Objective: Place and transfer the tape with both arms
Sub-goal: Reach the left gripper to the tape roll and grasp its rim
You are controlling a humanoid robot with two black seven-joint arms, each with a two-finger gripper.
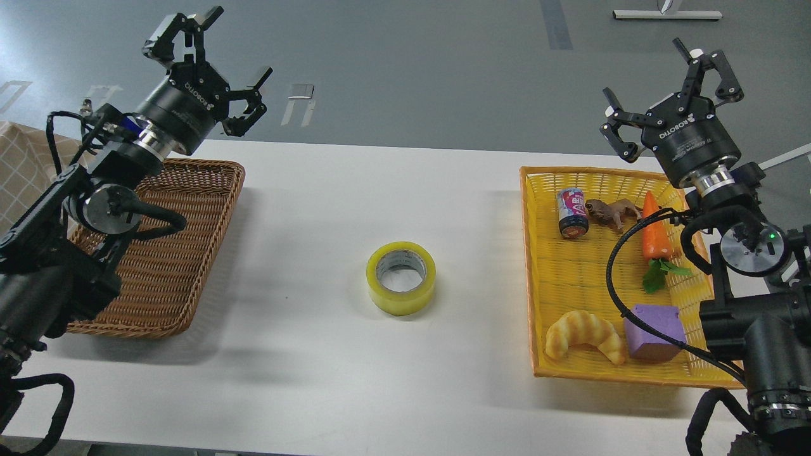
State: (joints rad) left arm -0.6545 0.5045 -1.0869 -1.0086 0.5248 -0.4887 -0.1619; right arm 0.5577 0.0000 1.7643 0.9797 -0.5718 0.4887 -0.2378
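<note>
Head view: tape [401, 278] is sitting flat on the white counter [304, 380], core hole facing up, about midway between the wicker basket [190, 253] and the yellow basket [570, 278], touching neither.
Left end effector [218, 76]: hovering high over the wicker basket's far corner, fingers spread apart, gripping nothing.
Right end effector [671, 95]: hanging above the yellow basket's far edge, fingers apart, empty.
Tape vs end effectors: well apart from both, lying nearer the robot and lower than either.
Risk, grasp: fingers closing across the smooth rounded wall are likely pushing the roll sideways; pinching wall through the core looks safer.
Risk, handover: one side releasing before the other clamps is dropping the roll.
Risk, clutter: a low right arm is possibly snagging its cable [618, 278] on the carrot [652, 228] or croissant [584, 335].
</note>
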